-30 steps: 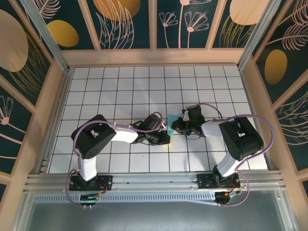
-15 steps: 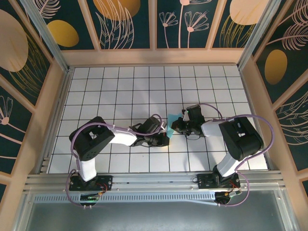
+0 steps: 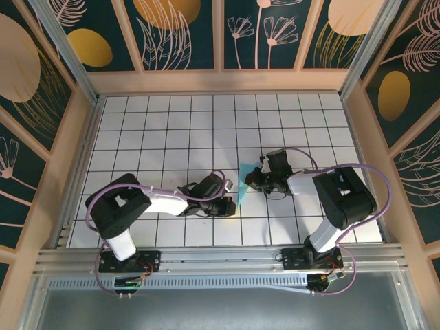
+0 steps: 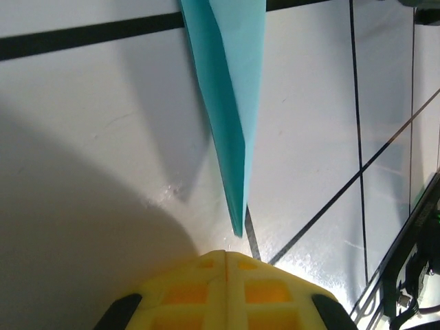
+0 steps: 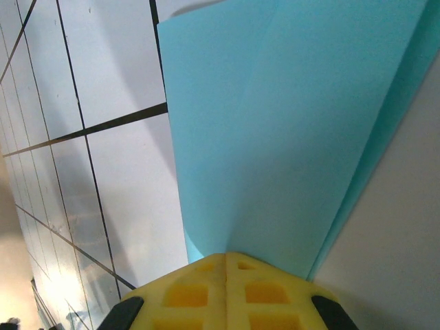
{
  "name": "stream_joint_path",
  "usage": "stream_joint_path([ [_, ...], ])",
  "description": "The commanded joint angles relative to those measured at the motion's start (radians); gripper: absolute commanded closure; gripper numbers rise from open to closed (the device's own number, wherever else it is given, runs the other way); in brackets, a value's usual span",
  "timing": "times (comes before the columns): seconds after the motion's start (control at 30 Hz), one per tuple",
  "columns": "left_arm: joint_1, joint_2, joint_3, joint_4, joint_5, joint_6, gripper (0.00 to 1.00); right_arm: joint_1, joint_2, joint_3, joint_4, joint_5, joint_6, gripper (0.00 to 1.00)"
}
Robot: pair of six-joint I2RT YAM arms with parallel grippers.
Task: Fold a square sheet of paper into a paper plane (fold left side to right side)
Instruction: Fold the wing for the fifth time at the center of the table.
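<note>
The turquoise sheet of paper [image 3: 245, 184] lies folded into a slim, pointed paper plane shape at the table's middle, its tip toward the near edge. In the left wrist view the paper plane [image 4: 230, 103] narrows to a tip just ahead of my left gripper [image 4: 225, 256], which is shut and a small gap clear of it. From above, the left gripper [image 3: 232, 204] sits just near-left of the tip. My right gripper [image 5: 225, 257] is shut, its yellow tips resting at the edge of the paper's creased layers [image 5: 289, 137]. From above, the right gripper [image 3: 252, 181] sits at the paper's right side.
The white gridded table [image 3: 172, 130] is boxed in by wooden walls [image 3: 220, 81] at the back and both sides. A metal rail [image 3: 220, 258] runs along the near edge. The right arm's elbow [image 3: 344, 196] bulks at the near right.
My left gripper has drawn back toward the near left, off the paper, and more of the turquoise shape now shows. The right arm has stayed put.
</note>
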Motion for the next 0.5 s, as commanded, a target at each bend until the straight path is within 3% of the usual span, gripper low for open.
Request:
stream_joint_path([
  [0.0,0.024,-0.058,0.011,-0.025,-0.018,0.016,1.00,0.001,0.035,-0.033,-0.153,0.070,-0.029,1.00],
  [0.47,0.052,0.153,0.242,-0.039,0.045,0.084,1.00,0.002,0.029,-0.030,-0.150,0.064,-0.023,1.00],
])
